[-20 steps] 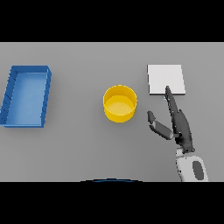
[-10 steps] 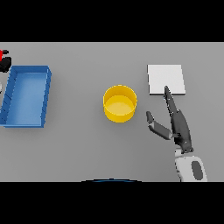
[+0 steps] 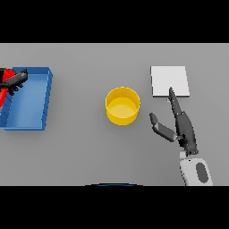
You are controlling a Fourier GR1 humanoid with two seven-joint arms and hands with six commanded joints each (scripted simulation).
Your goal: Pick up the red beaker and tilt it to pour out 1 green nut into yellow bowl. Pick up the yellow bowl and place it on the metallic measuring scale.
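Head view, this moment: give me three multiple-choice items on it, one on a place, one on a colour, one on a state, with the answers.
1. Where does the yellow bowl stand?
A. inside the blue tray
B. on the table between the blue tray and the scale
C. on the scale

2. What colour is the thing the left hand holds at the view's left edge?
A. red
B. green
C. white

3. How are the right hand's fingers?
A. curled round the bowl
B. straight, holding nothing
C. pinching the scale

Answers: 1 B, the bowl sits on bare grey table with the blue tray to its left and the pale square scale to its right. 2 A, the red beaker shows there. 3 B, fingers extended, apart from the bowl.
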